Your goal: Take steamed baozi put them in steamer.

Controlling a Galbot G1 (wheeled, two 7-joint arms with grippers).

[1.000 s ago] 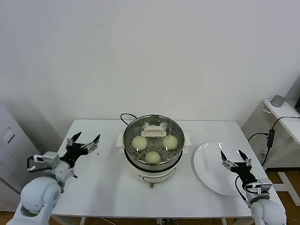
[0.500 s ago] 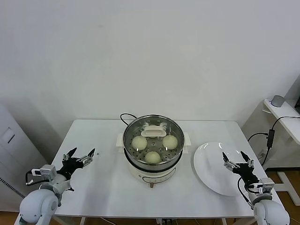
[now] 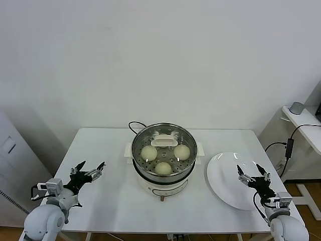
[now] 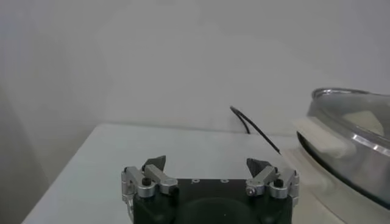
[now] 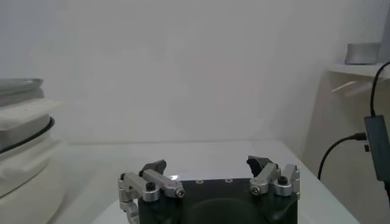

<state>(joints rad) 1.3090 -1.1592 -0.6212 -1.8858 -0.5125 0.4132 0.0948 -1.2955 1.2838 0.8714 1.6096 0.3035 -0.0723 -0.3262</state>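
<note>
Fingers of left gripper spread wide, holding nothing, well above left part of white table, well apart from steamer. In left wrist view, same left gripper seen with both dark tips parted and bare, steamer's shiny steel wall and black cord off to one side. Fingers of right gripper likewise spread wide, empty, poised over near edge of flat white plate at right of table. In right wrist view, right gripper shown with tips apart and nothing between them, steamer's white base visible to one side.

Steamer stood at middle of table, toward back, on white electric base with side handles. Covered by round glass lid with cream handle. Under lid, 3 steamed baozi visible on perforated tray: 1 at left, 1 at right, 1 nearer front. Any 4th bun could not be made out. Cord looped behind pot on tabletop. Plate bare, lying just beside steamer's right side, apart from it.
</note>
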